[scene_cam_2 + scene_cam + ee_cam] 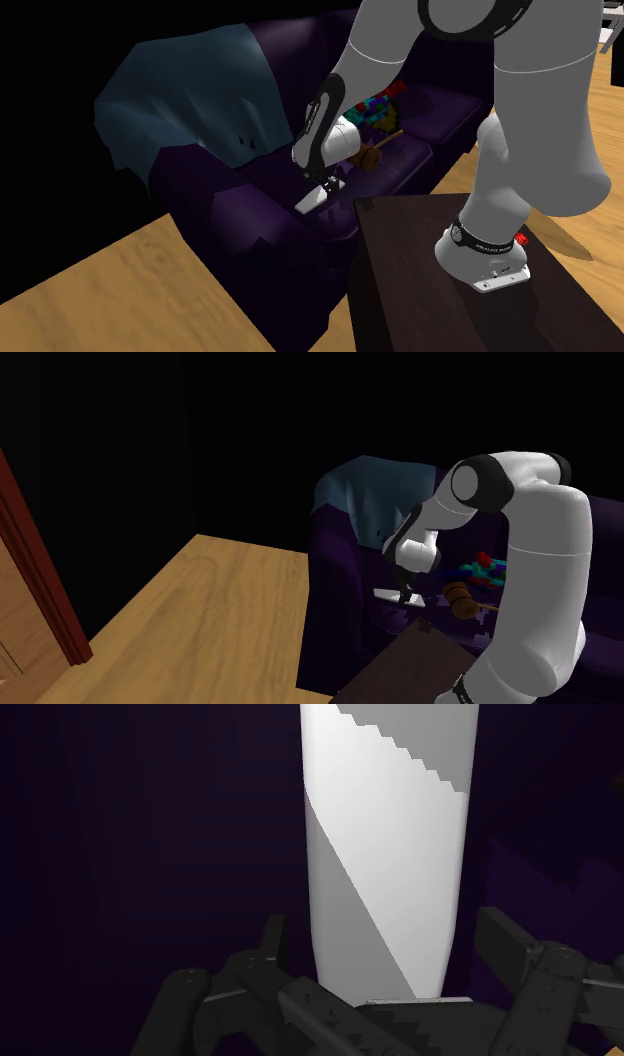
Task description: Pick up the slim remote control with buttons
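The slim remote (pixel 385 854) is drawn plain white, with no buttons to make out. It lies flat on the seat of a dark purple sofa (pixel 270 215). The remote (pixel 318 195) rests near the seat's front edge, just under my black gripper (pixel 326 181). In the shoulder view the gripper (pixel 405 592) points down at the remote (pixel 390 593). My gripper (pixel 390 959) is open. Its fingers (pixel 272 942) stand either side of the remote's near end, with a narrow gap on each side. Nothing is held.
A blue-grey blanket (pixel 190 90) drapes over the sofa's back and arm. A colourful toy (pixel 378 103) and a brown wooden object (pixel 370 156) lie on the seat beyond the gripper. The dark stand (pixel 430 260) abuts the sofa front. Wooden floor (pixel 200 612) and a reddish door frame (pixel 40 572) lie in the shoulder view's left.
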### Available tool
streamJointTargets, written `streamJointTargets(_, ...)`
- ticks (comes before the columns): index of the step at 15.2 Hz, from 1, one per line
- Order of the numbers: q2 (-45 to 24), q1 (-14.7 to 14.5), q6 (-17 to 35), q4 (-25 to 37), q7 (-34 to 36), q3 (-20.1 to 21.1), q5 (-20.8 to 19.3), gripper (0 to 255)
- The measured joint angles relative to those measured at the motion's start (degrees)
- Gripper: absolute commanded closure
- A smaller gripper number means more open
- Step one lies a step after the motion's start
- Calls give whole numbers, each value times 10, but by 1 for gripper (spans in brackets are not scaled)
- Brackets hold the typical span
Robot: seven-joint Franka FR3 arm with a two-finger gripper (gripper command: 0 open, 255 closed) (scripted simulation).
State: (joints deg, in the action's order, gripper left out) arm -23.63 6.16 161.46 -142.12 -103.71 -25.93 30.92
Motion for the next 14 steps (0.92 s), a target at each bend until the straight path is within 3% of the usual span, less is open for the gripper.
streamJointTargets(10, -3, 3, 3, 1, -3, 4, 4, 255)
streamJointTargets(14, 23, -20, -14, -8, 18, -26, -25, 255)
